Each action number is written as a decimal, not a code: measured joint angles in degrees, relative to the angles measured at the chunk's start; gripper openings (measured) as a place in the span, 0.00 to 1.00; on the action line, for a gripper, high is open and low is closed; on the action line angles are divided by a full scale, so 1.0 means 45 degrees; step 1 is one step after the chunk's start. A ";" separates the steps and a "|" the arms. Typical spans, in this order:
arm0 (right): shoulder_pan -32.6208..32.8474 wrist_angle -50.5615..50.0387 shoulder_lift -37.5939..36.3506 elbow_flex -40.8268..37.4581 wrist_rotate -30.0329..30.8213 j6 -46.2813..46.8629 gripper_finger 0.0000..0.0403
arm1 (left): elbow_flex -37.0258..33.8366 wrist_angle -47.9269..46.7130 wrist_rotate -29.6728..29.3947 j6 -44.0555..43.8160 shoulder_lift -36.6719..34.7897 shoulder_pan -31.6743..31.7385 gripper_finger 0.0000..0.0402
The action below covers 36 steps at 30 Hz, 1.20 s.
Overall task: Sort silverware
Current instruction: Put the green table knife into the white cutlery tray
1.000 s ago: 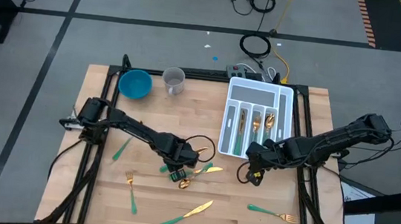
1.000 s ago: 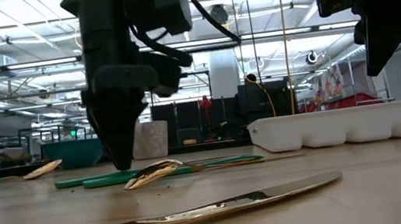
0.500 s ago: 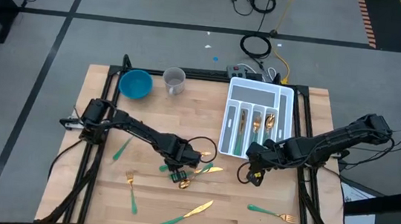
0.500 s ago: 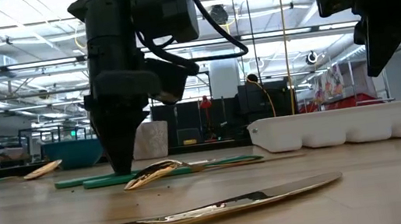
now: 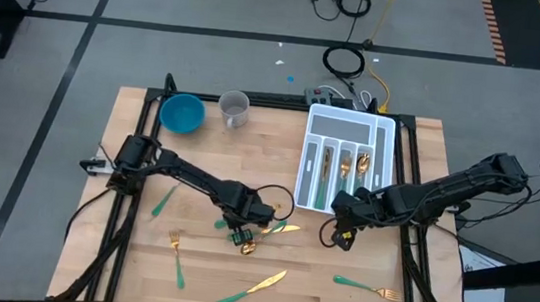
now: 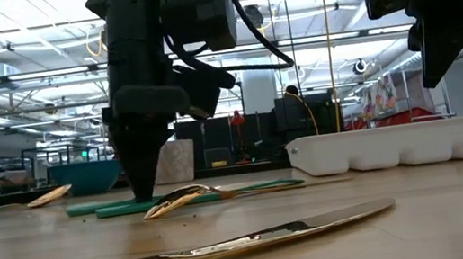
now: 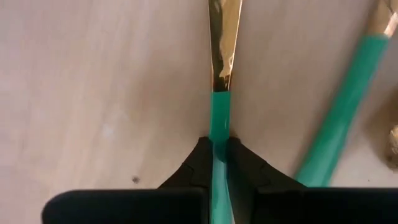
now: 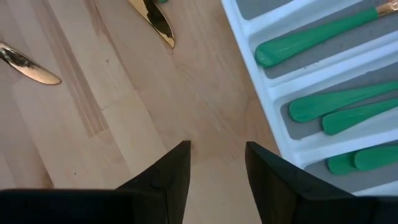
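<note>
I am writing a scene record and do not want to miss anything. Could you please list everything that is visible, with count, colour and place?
table: one, light wood, under everything
bowl: one, blue, far left corner of the table
cup: one, clear grey, beside the bowl
tray: one, white, divided, far right of the table
silverware in tray: several, gold heads and teal handles, in the compartments
loose silverware: about seven, gold and teal, scattered on the near half
cable: two coils, black, on the floor beyond the table
left pincer: one, dark, mid-table, shut on a teal handle
right pincer: one, dark, open and empty, beside the tray's near end
</note>
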 joint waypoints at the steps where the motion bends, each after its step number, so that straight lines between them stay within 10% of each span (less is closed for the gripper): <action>1: 0.0000 0.0082 -0.0081 0.0000 0.0013 0.0000 0.36 | 0.0097 -0.0115 -0.0206 -0.0005 -0.0001 0.0017 0.06; 14: -0.0010 0.0220 -0.3213 0.0000 0.1713 0.0318 0.36 | 0.1057 -0.0662 -0.0747 0.0038 -0.0049 0.0070 0.01; 36: -0.0010 -0.0835 -0.4184 0.0000 0.1951 -0.0330 0.59 | 0.1103 -0.0473 -0.0593 0.0387 -0.0015 0.0402 0.41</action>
